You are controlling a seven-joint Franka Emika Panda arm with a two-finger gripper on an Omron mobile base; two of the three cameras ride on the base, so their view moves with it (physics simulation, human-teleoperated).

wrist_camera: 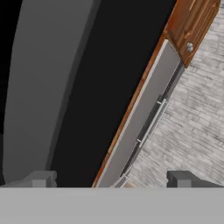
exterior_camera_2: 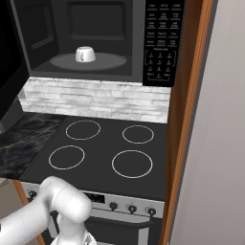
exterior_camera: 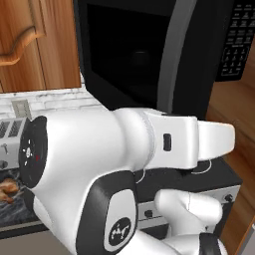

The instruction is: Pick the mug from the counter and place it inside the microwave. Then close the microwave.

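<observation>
The white mug (exterior_camera_2: 85,54) stands upside down on the round turntable inside the microwave (exterior_camera_2: 91,33), free of any grip. The microwave's keypad (exterior_camera_2: 162,43) is to the right of the cavity. Its black glass door (exterior_camera: 129,55) hangs swung out to the left, with the long grey handle (exterior_camera: 175,55) along its edge. In the hand view my gripper (wrist_camera: 113,181) is open, its fingertips (wrist_camera: 43,178) wide apart with nothing between them, close to the dark door (wrist_camera: 100,87) and its grey handle (wrist_camera: 39,87). A strip of black marble counter (exterior_camera_2: 24,139) lies left of the stove.
The black stovetop (exterior_camera_2: 103,148) with white rings lies under the microwave, its knobs along the front. A wooden panel (exterior_camera_2: 184,119) and a pale wall close off the right side. A silver toaster (exterior_camera: 12,134) and a brown pastry (exterior_camera: 7,189) sit at the left, behind my arm.
</observation>
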